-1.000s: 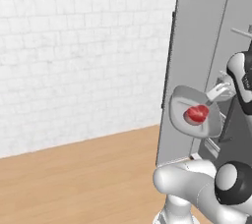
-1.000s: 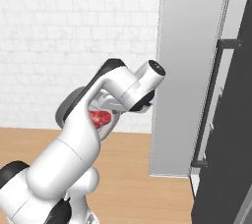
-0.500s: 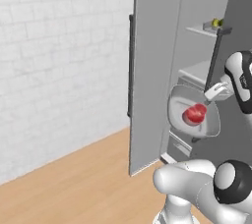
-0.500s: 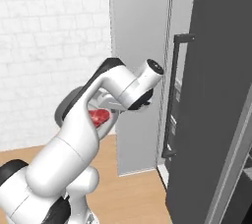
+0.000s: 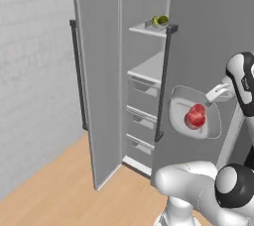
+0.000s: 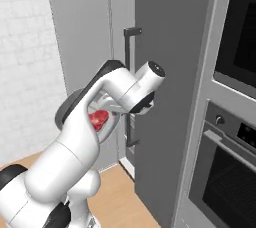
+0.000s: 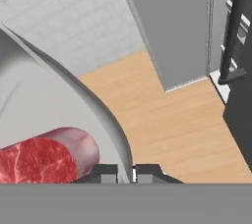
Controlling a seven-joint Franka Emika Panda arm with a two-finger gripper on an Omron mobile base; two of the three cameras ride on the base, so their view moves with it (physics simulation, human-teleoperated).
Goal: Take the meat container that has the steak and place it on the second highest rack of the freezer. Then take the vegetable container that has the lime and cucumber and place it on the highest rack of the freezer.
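Observation:
My gripper (image 5: 210,97) is shut on the rim of the meat container (image 5: 208,127), a pale grey tray held tilted. The red steak (image 5: 195,116) lies in it. The hand view shows the fingertips (image 7: 106,173) pinching the tray's edge (image 7: 106,120) with the steak (image 7: 42,160) at lower left. The freezer (image 5: 99,71) stands with its left door swung open. Inside, the vegetable container with the lime (image 5: 162,20) and cucumber (image 5: 155,21) sits on an upper shelf (image 5: 144,29). A second pale shelf (image 5: 146,69) lies below it. The tray hangs right of that opening, in front of the other door.
Drawers (image 5: 141,91) stack under the shelves. Dark bar handles run down the open door (image 5: 78,71) and the right door (image 5: 163,81). A black oven stack (image 6: 232,142) stands to the right of the freezer. Wooden floor (image 7: 167,120) lies below; a white brick wall (image 5: 30,71) is left.
The whole picture has shifted: the base has moved, so the freezer's open inside and the oven stack now show. The tray with the steak stays in my grip.

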